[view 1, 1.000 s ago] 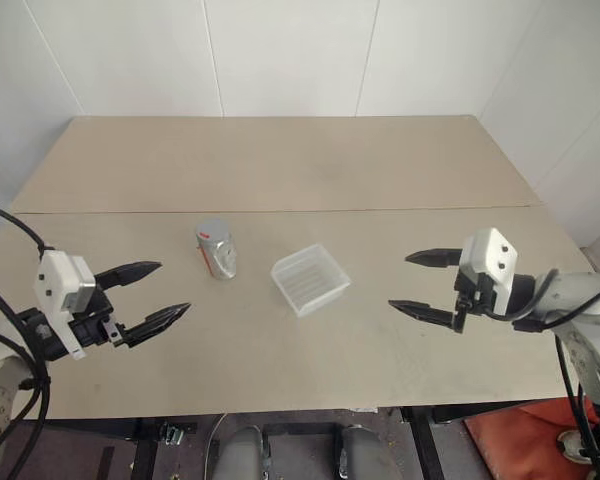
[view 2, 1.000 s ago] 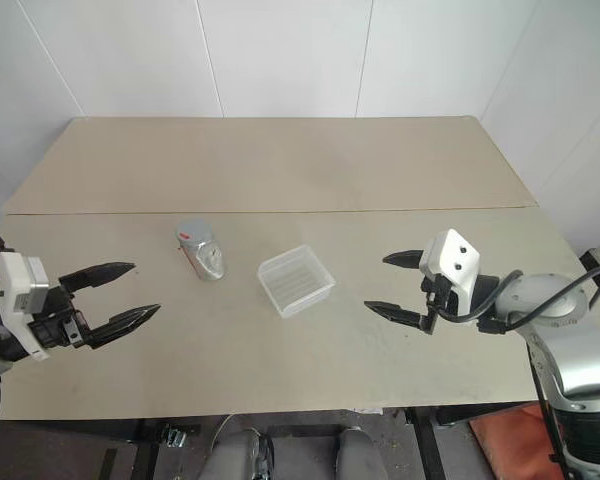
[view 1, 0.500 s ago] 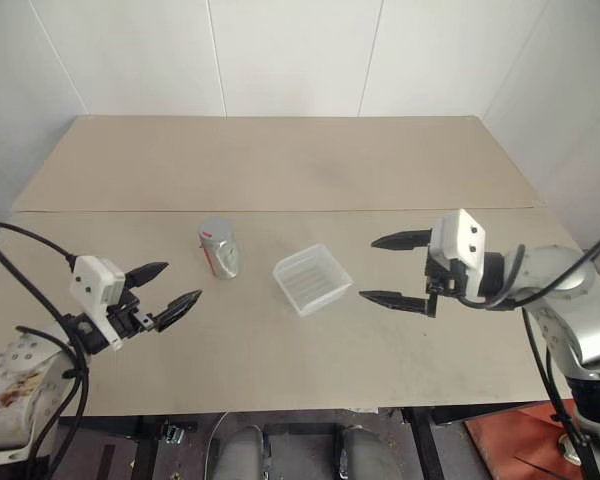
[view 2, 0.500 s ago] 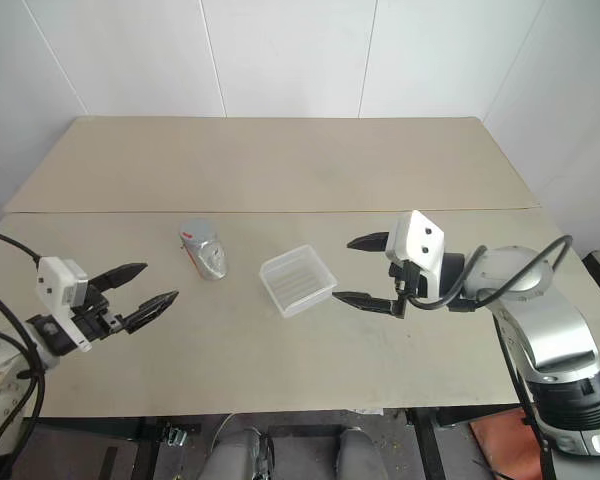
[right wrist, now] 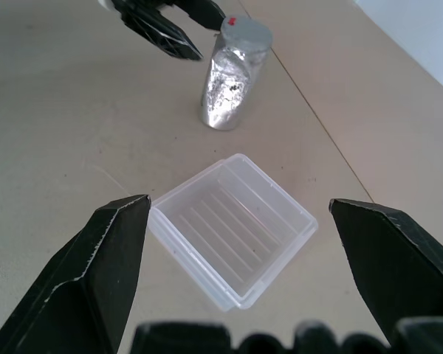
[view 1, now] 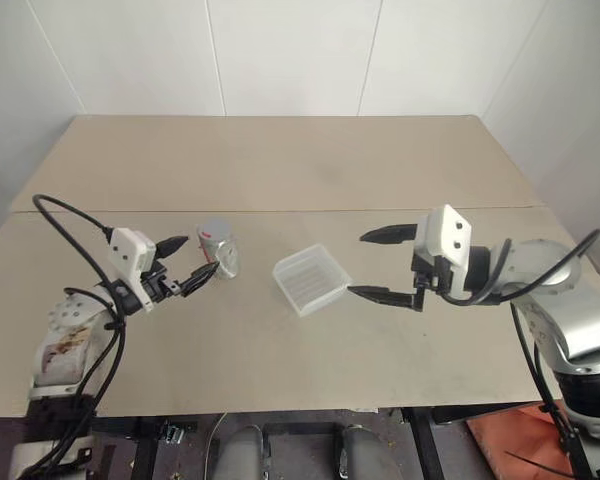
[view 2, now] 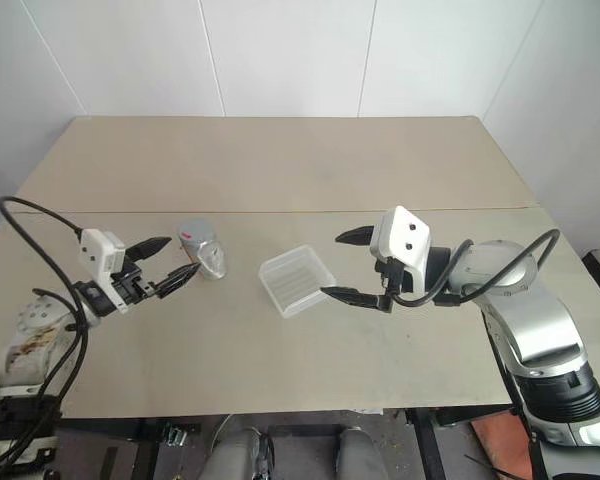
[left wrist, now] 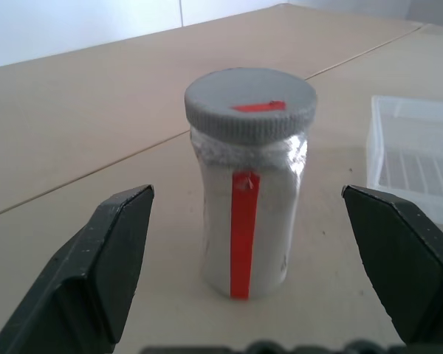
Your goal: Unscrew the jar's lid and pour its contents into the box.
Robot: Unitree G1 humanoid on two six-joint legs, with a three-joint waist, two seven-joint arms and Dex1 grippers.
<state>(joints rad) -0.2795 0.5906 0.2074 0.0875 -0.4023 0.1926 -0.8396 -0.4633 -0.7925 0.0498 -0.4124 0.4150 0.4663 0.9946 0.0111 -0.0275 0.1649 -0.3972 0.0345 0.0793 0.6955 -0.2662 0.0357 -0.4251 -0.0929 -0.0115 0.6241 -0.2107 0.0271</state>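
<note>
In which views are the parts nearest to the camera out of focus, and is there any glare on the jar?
Left wrist view: the black fingers are soft at the edges, while the jar with its lid is fairly sharp. Right wrist view: the fingers are blurred too; the box is clear, and the jar's foil side shows bright glints. Head views: even light, faint shadows on the table.

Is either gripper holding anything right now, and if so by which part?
Nothing is held. The left gripper is open beside the jar, not touching; the right gripper is open near the box.
</note>
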